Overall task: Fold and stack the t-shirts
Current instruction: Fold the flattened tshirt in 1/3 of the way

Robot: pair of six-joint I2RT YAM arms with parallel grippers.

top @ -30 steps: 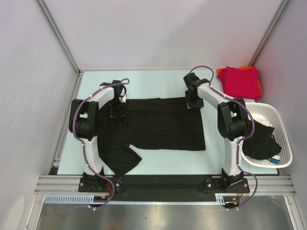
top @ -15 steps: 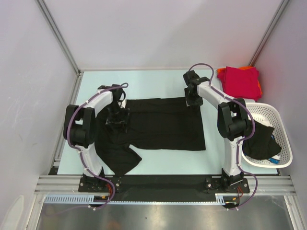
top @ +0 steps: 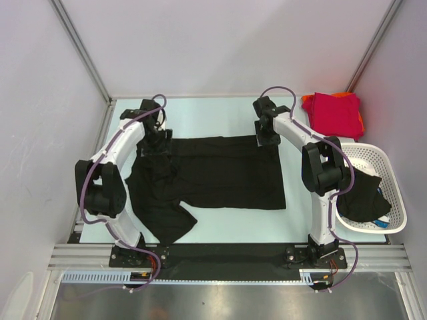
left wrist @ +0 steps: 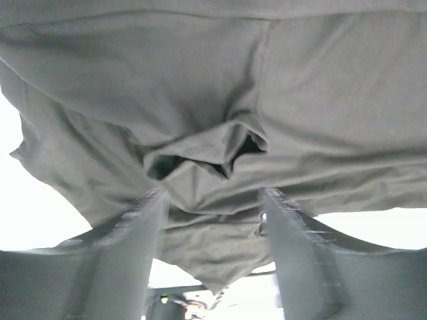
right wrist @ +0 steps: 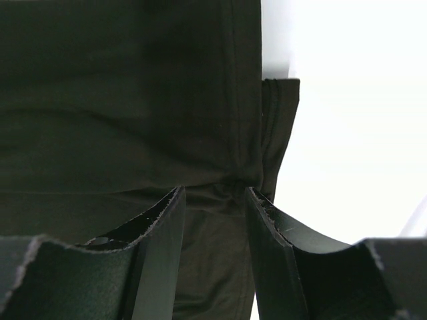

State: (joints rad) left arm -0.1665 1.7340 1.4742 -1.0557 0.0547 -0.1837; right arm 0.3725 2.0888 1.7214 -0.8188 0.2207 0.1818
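Observation:
A black t-shirt [top: 227, 173] lies spread across the middle of the table, with a sleeve trailing toward the near left. My left gripper [top: 157, 140] hovers over its far left edge and is open. In the left wrist view its fingertips [left wrist: 155, 200] stand wide apart over rumpled black cloth [left wrist: 200, 100]. My right gripper [top: 267, 137] sits at the shirt's far right corner. Its jaws [right wrist: 213, 190] are parted, and the shirt's hem [right wrist: 277, 133] runs between them. A folded crimson t-shirt [top: 333, 113] lies on an orange one [top: 362, 122] at the far right.
A white lattice basket [top: 387, 160] stands at the right edge with a black garment [top: 363, 197] and something blue inside. White walls and metal rails close off the table's left, back and right.
My left gripper has opened and let go of the black shirt. It has risen straight up above the shirt. The right gripper has barely moved.

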